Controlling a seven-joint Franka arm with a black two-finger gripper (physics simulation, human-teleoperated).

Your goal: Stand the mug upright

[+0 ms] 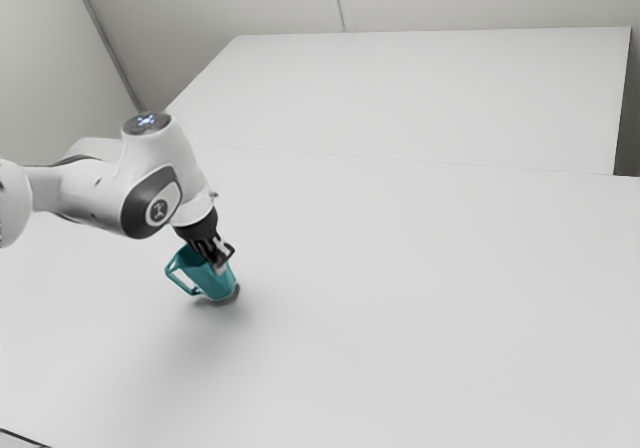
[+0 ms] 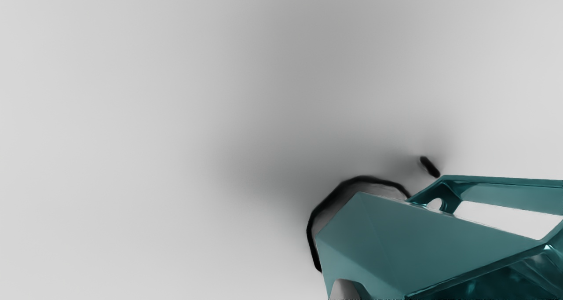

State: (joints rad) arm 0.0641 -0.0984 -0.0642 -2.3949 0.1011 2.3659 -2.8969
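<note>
The faceted teal mug with an angular handle (image 1: 213,286) is tilted at the white counter (image 1: 420,288), its mouth and handle toward the exterior view's left. The black two-finger tool (image 1: 219,260) lies at the mug; it grips the wall.

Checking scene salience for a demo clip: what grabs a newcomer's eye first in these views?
The teal mug, the one strong color on the pale table, its handle toward the exterior view's left. Next, the white arm coming in from that view's left, its black end effector down at the mug.
</note>
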